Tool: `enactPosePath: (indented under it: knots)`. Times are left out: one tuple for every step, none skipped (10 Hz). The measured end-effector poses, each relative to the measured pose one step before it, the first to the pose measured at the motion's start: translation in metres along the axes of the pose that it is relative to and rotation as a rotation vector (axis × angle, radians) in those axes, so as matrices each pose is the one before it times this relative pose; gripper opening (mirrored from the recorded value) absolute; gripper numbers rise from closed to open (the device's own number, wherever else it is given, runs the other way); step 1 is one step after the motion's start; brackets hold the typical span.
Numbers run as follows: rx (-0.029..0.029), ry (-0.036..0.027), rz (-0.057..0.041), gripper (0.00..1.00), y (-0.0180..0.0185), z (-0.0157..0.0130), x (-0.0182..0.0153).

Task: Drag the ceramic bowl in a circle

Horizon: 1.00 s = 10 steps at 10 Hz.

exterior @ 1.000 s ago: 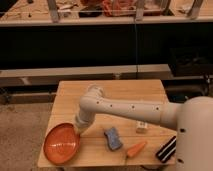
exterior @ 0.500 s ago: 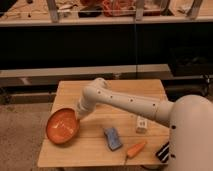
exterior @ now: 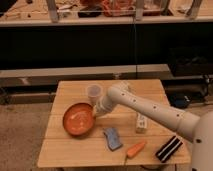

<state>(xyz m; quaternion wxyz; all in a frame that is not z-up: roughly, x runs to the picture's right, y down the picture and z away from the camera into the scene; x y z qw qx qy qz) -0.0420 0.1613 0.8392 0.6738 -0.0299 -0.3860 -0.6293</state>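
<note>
where the hand (exterior: 96, 114) meets the ceramic bowl (exterior: 77, 120), its grip cannot be told.

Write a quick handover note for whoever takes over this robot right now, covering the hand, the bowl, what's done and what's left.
Hand: down at the right rim of the ceramic bowl, arm reaching in from the right.
Bowl: upright on the wooden table, left of center, just below the translucent cup.
Done: bowl has been dragged up and right over the last second.
Left: complete the circle, steering clear of the cup and the blue sponge.
</note>
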Motion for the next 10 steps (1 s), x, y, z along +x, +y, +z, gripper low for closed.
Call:
enactPosePath:
  knots:
    - [-0.00906,0.00127,0.00198,0.00,0.00241,-0.00821,-0.01042]
    - [-0.00855,-0.00696,-0.00487,0.00,-0.00219,-0.00551,-0.01471]
    - [-0.00007,-0.02640,-0.02249,0.00,-0.00409,-0.00401,-0.02102]
    - [-0.00118,-0.03023,-0.02802,0.00,-0.00302,-0.00294,-0.01816]
    - [-0.00223,-0.02694,-0.02407,0.00,-0.00269,-0.00084,-0.01589]
    - [-0.00056,-0.03336,-0.03614,0.00,-0.00463,-0.00049,-0.01897]
    - [0.00252,-0.04241,-0.05571,0.00,-0.00592,0.00108,-0.01562]
    - [0.00294,-0.02632,-0.05282,0.00,-0.00673,0.00282,-0.00581]
    - [0.00259,-0.01085,-0.03524,0.00,-0.00787,0.00427,-0.00001]
    - [-0.00183,-0.00426,-0.03562,0.00,-0.00997,0.00589,0.00740]
